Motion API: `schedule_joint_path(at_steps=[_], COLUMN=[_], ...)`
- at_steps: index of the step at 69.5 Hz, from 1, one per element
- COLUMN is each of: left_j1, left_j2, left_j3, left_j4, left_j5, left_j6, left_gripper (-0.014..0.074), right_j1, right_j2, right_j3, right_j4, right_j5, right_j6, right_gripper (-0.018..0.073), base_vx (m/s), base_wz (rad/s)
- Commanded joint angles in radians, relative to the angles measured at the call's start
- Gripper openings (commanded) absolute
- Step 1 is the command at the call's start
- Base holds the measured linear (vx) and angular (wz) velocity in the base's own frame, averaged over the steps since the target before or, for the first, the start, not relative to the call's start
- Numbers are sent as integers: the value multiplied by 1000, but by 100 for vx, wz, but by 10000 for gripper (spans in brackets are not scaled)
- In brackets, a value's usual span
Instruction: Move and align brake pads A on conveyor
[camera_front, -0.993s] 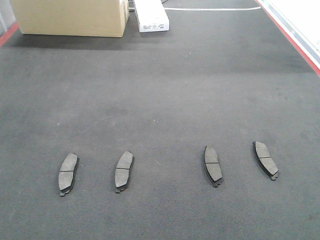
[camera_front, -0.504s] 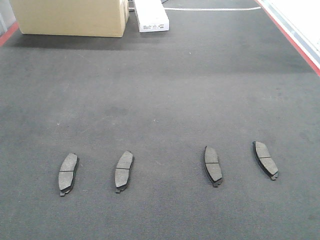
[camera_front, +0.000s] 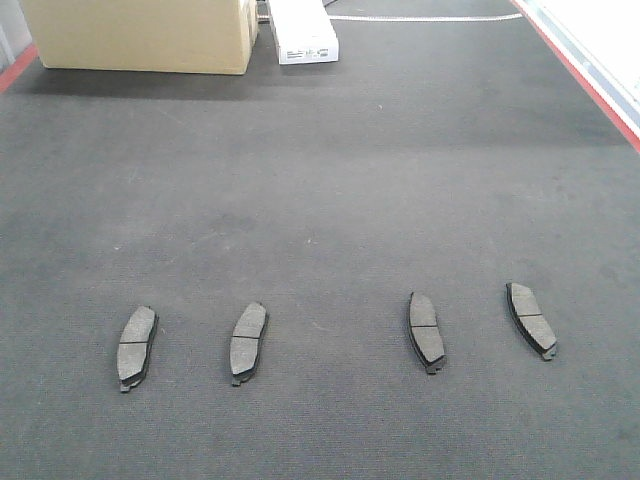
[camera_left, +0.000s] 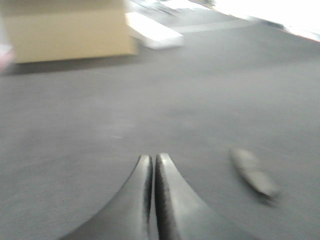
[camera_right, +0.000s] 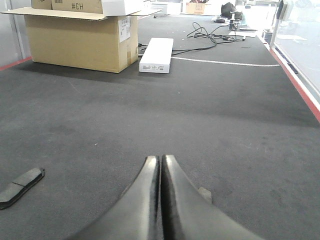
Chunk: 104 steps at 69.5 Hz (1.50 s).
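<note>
Several dark grey brake pads A lie flat in a row on the dark, carpet-like conveyor (camera_front: 320, 180): two at the left (camera_front: 136, 346) (camera_front: 248, 342) and two at the right (camera_front: 425, 331) (camera_front: 531, 320). No gripper shows in the front view. The left wrist view is blurred; my left gripper (camera_left: 154, 158) is shut and empty above the belt, with one pad (camera_left: 253, 172) to its right. My right gripper (camera_right: 160, 159) is also shut on nothing. One pad (camera_right: 20, 186) lies to its left, and the corner of another (camera_right: 205, 194) peeks out behind its right finger.
A cardboard box (camera_front: 140, 35) and a long white box (camera_front: 302, 35) stand at the far end of the belt. Red strips run along the right edge (camera_front: 590, 85) and far left edge (camera_front: 15, 68). Cables (camera_right: 210, 35) lie beyond the white box.
</note>
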Motion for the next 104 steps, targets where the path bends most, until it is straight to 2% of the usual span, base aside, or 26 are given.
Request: schedule_joint_path(at_steps=[1,7,16,22,32,40,95,104], left_j1=[94,160,209,208,207,207,207,207], left_j2=[-33,-57,-63,-63,-63,-63,-62,-62], left_j3=[62,123,221,217,217,217,217,217], left_j4=[-22,-9,0,25,24,24,24,24], left_j5=[-166,-202,-311,-300,-306,-358,-363,-363], left_j6=[-5,-36,-95,-124,-124,-124,-124,-124], left_gripper=[-6,-6,-6,-6,-6,-6,-6,-6], right_j1=[-1,-1,-1,-1,-1,-1,-1,-17], right_j2=[13,13,13,13,13,13,13,-13], right_j3=[-25,-25,-25,-25,-25,-25,-23,38], right_j4=[5,5,5,5,5,5,5,-139], right_j5=[-69,-69,-69,-70,-69,-69,-69,-133], right_j6=[-7,-7,-7,-7,-7,-7,-7,30], right_gripper=[-9,-9,-9,-10,-10,-10,-10,-10], base_vx=[0,0,0,0,0,0,0,0], base_wz=[0,0,0,0,0,0,0,0])
